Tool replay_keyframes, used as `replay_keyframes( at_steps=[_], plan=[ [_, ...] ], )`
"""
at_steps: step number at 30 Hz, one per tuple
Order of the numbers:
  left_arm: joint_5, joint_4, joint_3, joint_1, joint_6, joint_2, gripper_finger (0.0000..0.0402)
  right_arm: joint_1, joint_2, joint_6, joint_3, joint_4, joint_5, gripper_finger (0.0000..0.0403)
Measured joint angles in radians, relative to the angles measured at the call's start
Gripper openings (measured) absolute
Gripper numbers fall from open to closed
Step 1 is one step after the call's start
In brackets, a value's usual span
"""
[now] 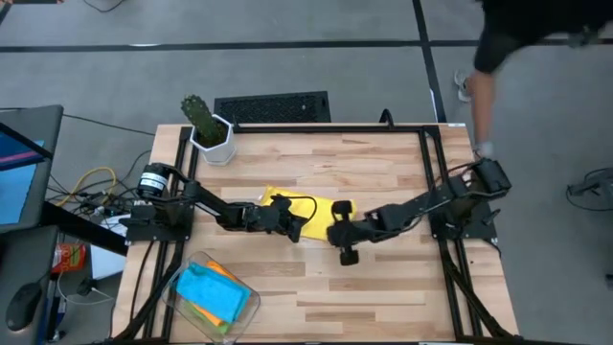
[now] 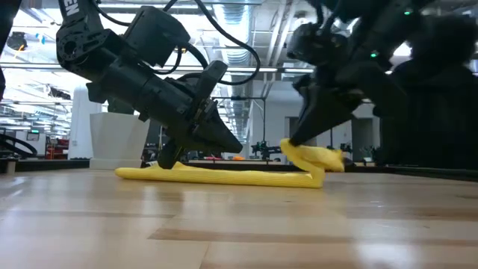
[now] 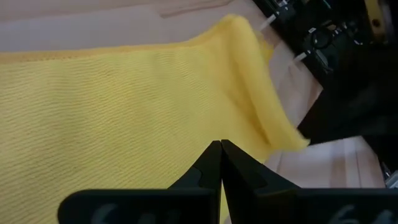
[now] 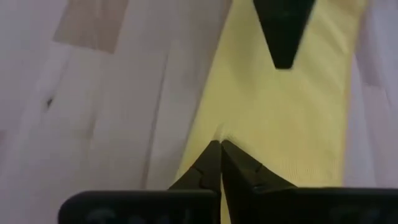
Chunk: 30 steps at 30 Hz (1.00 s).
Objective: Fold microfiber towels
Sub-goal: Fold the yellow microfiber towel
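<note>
A yellow microfiber towel (image 1: 308, 209) lies flat on the wooden table's middle; it also shows in the low view (image 2: 224, 177). My left gripper (image 1: 293, 224) is shut over the towel's left part (image 3: 124, 106). My right gripper (image 1: 337, 230) is shut on the towel's right end, which is raised and curled (image 2: 314, 157). The light blue, orange and green towels (image 1: 213, 295) lie folded in a clear bin. My left gripper's shut fingertips (image 3: 211, 155) point slanting down at the towel's flat surface (image 3: 161, 124); I cannot tell whether they touch it. My right gripper pinches the towel's right end (image 4: 219, 138) between its two shut fingers, slanting down from the table's right. That end is lifted a little and folds over (image 2: 323, 166), while the rest lies flat on the table.
A clear bin (image 1: 180, 284) stands at the table's near left. A green cactus in a white pot (image 1: 209, 129) stands at the far left corner. A person (image 1: 517, 43) stands beyond the far right corner. Bare wood lies near and far of the towel.
</note>
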Motion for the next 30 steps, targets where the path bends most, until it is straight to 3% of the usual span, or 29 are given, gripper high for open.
replay_keyframes(
  at_steps=[8,17,23,30],
  plan=[
    [0.003,-0.004,0.000,0.000,0.004,-0.001,0.0000,-0.054,0.142,-0.081,0.103,0.033,-0.049,0.0023],
    [0.018,-0.008,0.000,0.000,0.011,-0.001,0.0000,-0.093,0.218,-0.056,0.146,0.031,-0.072,0.0055],
    [0.025,-0.008,0.000,0.000,0.021,-0.001,0.0000,-0.099,0.203,-0.069,0.146,0.064,-0.072,0.0104],
    [0.025,-0.008,0.000,0.000,0.023,-0.001,0.0000,-0.103,0.181,-0.065,0.214,-0.032,-0.072,0.0187]
  ],
)
